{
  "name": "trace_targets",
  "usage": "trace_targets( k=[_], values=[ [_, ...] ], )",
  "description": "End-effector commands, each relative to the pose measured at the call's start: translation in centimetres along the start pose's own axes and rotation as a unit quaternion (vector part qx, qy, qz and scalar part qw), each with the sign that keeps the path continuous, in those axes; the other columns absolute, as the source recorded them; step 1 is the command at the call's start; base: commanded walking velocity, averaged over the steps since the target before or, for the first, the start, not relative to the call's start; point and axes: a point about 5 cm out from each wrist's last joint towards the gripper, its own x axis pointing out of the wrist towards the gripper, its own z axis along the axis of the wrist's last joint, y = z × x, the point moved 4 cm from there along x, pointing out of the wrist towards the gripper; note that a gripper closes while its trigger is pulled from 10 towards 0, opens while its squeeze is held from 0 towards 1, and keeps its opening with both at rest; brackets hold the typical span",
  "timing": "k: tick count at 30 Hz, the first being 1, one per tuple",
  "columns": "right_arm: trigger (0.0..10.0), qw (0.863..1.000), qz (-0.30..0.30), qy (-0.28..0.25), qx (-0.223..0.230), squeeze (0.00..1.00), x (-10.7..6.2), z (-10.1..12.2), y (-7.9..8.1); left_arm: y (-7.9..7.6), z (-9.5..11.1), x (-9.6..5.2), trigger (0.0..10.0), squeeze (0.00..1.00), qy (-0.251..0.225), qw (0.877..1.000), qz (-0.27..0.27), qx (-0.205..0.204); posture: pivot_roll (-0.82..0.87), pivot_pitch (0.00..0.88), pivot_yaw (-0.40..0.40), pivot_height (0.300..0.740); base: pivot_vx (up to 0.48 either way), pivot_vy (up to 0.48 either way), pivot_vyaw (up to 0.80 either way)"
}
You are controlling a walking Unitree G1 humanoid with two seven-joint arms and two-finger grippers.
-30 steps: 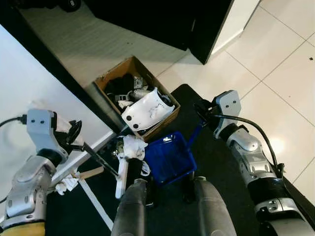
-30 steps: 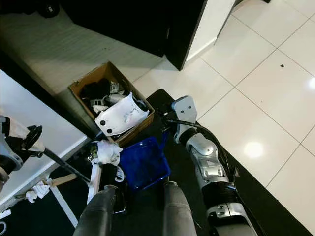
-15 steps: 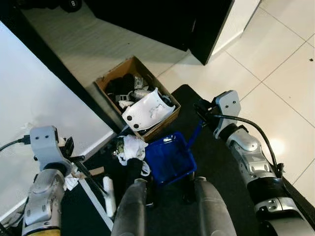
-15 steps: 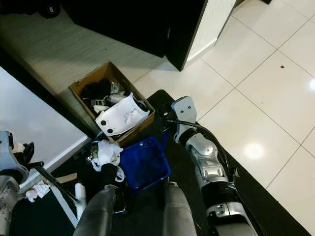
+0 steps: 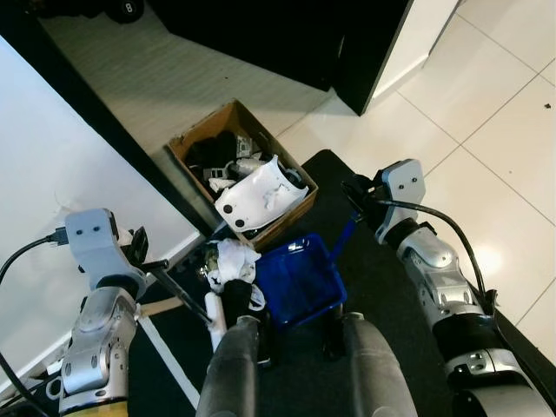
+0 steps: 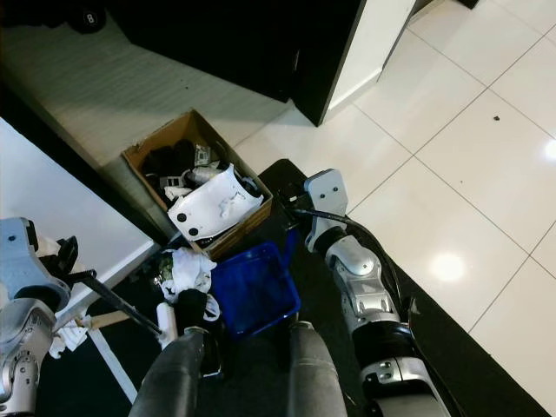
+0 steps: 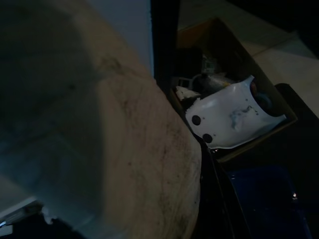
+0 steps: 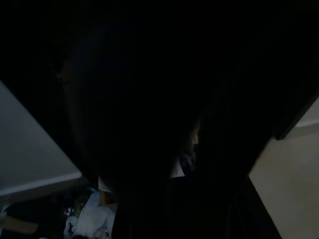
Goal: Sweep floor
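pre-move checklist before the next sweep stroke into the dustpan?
1. Left gripper on the broom handle: ok.
2. Right gripper at the blue dustpan handle; finger closure: cannot tell.
3. Dustpan on the dark mat, open side toward the white trash pile: ok.
4. Pile touching the dustpan edge: ok.
5. Cardboard box close behind the pile, may block the stroke: not ok.

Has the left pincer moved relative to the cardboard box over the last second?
Yes. The left pincer dropped back from the cardboard box, then swung in again toward the crumpled white trash.
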Motion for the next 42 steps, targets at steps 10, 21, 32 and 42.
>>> trace_targets(
  k=[10, 21, 32, 42],
  values=[
    [10.0, 0.999, -0.027, -0.031, -0.003, 0.0, -2.2, 2.2, -2.2, 2.7, 4.6, 1.3, 10.0, 0.0, -0.057, 0.996, 0.043, 0.058, -0.01, 0.266, 0.028, 0.74, 0.0, 0.0, 0.0],
    [10.0, 0.999, -0.01, -0.024, -0.03, 0.0, -4.0, 3.2, -2.9, 3.9, 5.3, 2.0, 10.0, 0.0, -0.061, 0.992, 0.07, 0.084, -0.02, 0.23, 0.028, 0.74, 0.0, 0.0, 0.0],
    [10.0, 0.997, -0.057, -0.026, 0.033, 0.0, -4.4, 2.7, -3.8, 2.1, 4.0, 2.1, 10.0, 0.0, -0.052, 0.996, 0.046, 0.058, -0.01, 0.22, 0.033, 0.74, 0.0, 0.0, 0.0],
    [10.0, 0.996, -0.07, -0.026, 0.047, 0.0, -4.0, 2.6, -3.9, 1.6, 4.3, 2.3, 10.0, 0.0, -0.061, 0.996, 0.037, 0.059, 0.0, 0.213, 0.038, 0.74, 0.0, 0.0, 0.0]
  ],
)
